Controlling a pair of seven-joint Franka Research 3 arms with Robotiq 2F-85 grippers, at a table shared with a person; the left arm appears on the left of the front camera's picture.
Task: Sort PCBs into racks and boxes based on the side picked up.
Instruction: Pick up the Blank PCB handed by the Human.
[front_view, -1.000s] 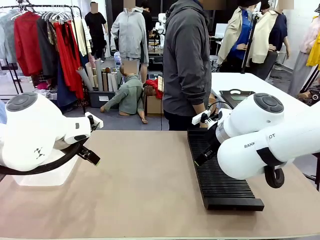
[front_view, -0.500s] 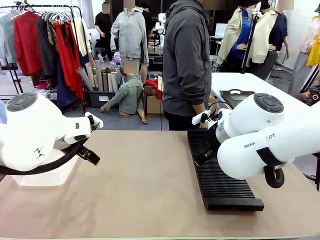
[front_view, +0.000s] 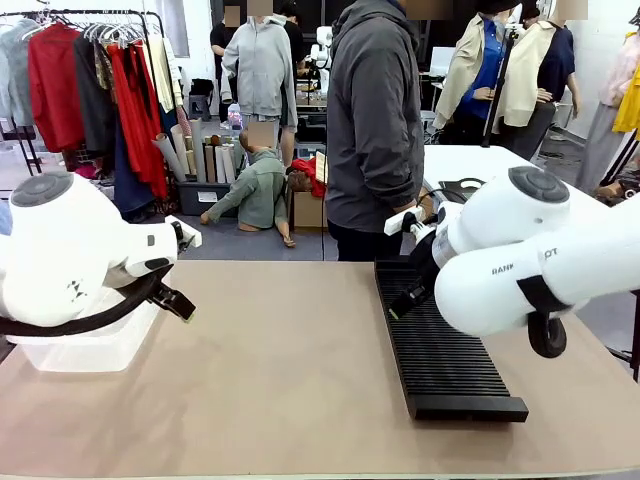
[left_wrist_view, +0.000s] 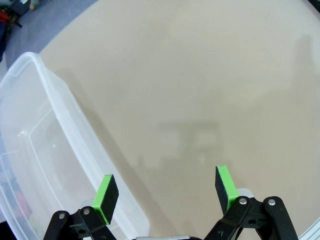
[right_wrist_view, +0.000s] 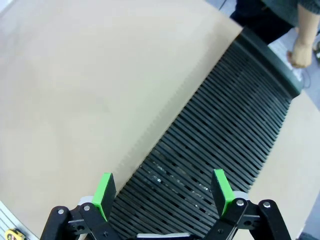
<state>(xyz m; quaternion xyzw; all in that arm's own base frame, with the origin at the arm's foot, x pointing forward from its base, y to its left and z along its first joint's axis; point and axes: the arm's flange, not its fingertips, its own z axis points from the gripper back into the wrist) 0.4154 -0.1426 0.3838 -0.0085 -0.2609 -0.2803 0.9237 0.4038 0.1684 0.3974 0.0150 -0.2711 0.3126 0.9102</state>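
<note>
Your left hand (left_wrist_view: 165, 192) is spread by the box (left_wrist_view: 45, 150), right hand (right_wrist_view: 162, 192) spread over the rack (right_wrist_view: 220, 125); close only on a PCB's edge.

You see a matt, smooth table (front_view: 280, 380). The rack (right_wrist_view: 215, 125) is ridged black plastic; the tub (left_wrist_view: 64, 102) clear, glossy plastic.

Tub (front_view: 85, 352) partly behind left arm (front_view: 60, 250), rack (front_view: 450, 365) far end covered
</note>
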